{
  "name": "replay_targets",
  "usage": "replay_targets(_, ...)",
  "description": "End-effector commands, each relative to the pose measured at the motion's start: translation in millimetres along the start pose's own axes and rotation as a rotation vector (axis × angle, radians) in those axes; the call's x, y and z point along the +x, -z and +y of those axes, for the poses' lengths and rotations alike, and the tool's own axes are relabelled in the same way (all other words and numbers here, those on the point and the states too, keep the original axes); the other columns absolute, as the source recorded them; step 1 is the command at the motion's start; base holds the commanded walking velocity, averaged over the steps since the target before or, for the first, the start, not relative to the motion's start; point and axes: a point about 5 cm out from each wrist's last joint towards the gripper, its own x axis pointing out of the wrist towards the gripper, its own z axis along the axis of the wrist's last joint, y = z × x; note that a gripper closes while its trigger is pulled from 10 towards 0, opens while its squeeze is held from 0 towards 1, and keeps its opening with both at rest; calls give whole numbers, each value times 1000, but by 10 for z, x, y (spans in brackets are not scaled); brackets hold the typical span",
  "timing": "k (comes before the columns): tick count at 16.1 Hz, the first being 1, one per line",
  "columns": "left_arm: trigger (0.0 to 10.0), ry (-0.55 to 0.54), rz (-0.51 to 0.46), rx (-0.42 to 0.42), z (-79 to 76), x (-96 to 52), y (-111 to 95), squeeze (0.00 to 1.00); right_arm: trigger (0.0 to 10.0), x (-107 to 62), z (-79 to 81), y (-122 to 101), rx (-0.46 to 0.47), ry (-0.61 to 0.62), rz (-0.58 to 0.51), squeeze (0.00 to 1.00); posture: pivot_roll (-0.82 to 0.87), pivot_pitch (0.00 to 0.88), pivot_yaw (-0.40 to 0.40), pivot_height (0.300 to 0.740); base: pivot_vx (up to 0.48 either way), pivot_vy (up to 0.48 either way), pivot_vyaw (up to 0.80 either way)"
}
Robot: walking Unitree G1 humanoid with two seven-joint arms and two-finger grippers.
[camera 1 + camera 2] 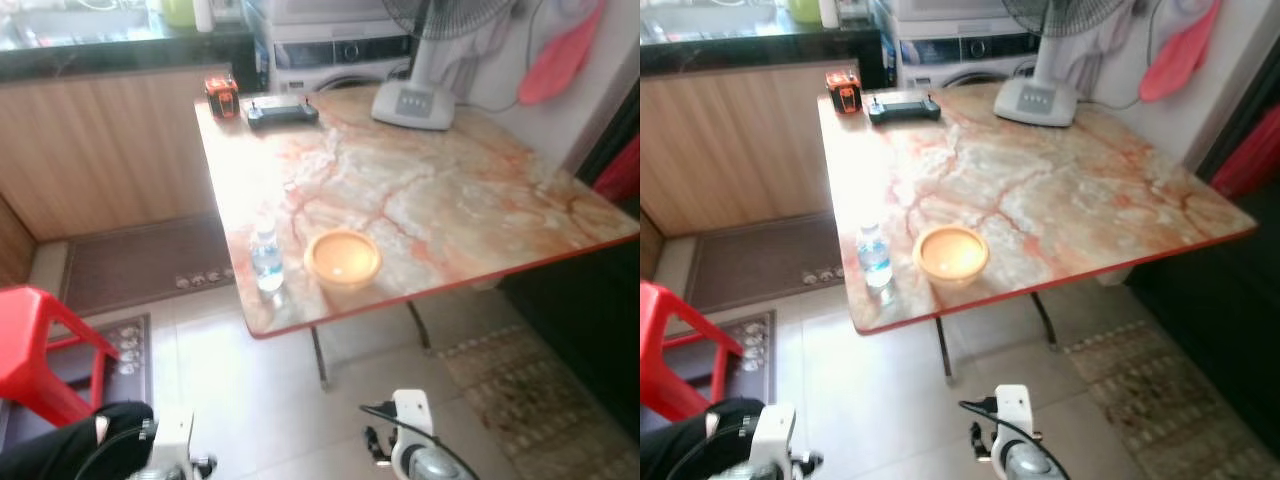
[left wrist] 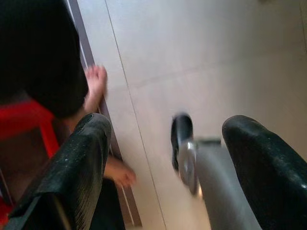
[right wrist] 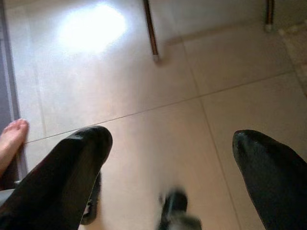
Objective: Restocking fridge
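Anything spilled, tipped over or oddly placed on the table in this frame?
Nothing spilled or tipped. The water bottle stands upright near the table corner, beside the orange bowl, rather close to the edge. A person's bare foot rests on the floor nearby.

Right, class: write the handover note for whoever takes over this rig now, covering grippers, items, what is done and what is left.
Left gripper: open, empty, hanging low over the floor tiles.
Right gripper: open, empty, also low over the floor.
Water bottle: upright near the table front edge, beside the orange bowl.
Person's bare foot close by the red stool.
Done: nothing picked up.
Left: grasp the bottle, carry it to the fridge.
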Motion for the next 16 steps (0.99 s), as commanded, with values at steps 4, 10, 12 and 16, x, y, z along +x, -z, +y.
replay_targets(4,10000,9,7,6,-87,3,42,0,10000,-21,-102,82,14,26,25,0,53,0,-44,740,0,0,0)
replay_targets(10,10000,-38,-22,22,-63,2,26,0,10000,-22,-102,89,16,25,26,0,50,0,-40,740,0,0,0)
replay_targets(12,10000,-151,-125,-3,-12,-15,-26,0,10000,-23,-101,100,15,24,28,0,42,0,-33,740,0,0,0)
replay_targets(16,10000,-359,-327,-48,66,-94,-120,0,10000,-26,-103,110,13,25,29,0,44,0,-31,740,0,0,0)
